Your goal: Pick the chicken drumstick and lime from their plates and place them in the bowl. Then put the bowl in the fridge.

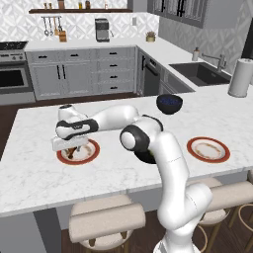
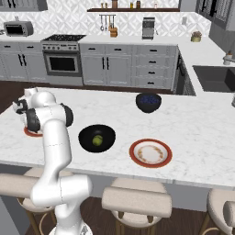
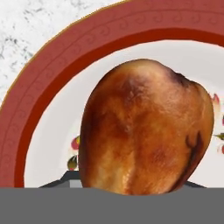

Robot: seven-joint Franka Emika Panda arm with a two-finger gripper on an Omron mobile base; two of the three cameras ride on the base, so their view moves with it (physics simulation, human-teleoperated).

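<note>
A home kitchen is shown. Grey panelled cabinets (image 1: 81, 74) with black handles are set along the walls under a white counter, and a steel oven (image 2: 63, 62) with a gas hob is built in between them. A sink (image 1: 200, 73) with a tap is sunk into the side counter. A marble-topped island (image 2: 202, 137) is lined with padded stools (image 2: 135, 202), and utensils (image 1: 49, 25) are hung below a wooden shelf.
</note>
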